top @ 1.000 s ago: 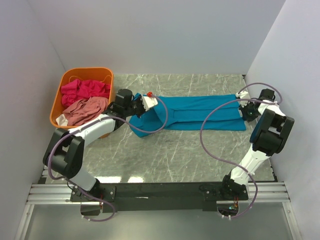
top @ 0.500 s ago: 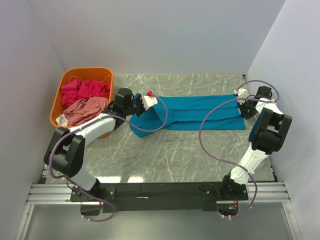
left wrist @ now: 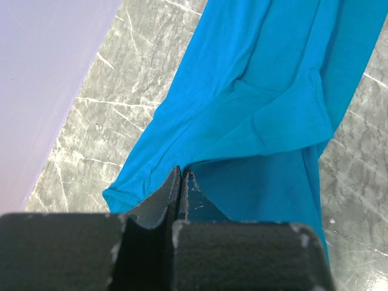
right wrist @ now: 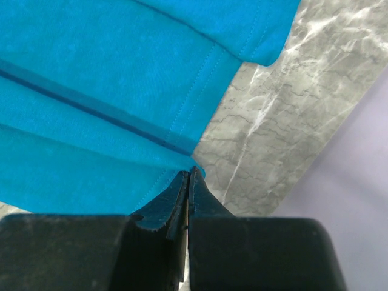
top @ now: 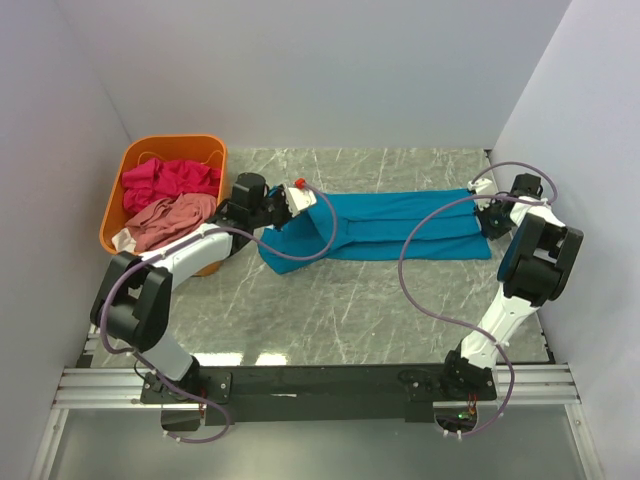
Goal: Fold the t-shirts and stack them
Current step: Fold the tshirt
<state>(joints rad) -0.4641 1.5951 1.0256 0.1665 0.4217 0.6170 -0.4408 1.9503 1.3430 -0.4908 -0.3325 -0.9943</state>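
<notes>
A teal-blue t-shirt (top: 400, 225) lies folded lengthwise into a long band across the middle of the marble table, stretched between both grippers. My left gripper (top: 300, 210) is shut on the shirt's left end; in the left wrist view its jaws (left wrist: 180, 174) pinch a fold of the teal-blue t-shirt (left wrist: 260, 91). My right gripper (top: 487, 218) is shut on the right end, its tips (right wrist: 190, 174) clamping the hemmed corner of the teal-blue t-shirt (right wrist: 91, 91). A magenta-pink t-shirt (top: 170, 180) and a salmon-pink t-shirt (top: 170, 220) lie crumpled in the basket.
The orange plastic basket (top: 175, 142) stands at the back left, close behind my left arm. White walls close the table in on the left, back and right; the right wall is near my right gripper. Purple cables loop over the shirt.
Both grippers have stayed almost in place, still holding the shirt's ends; the shirt lies as before.
</notes>
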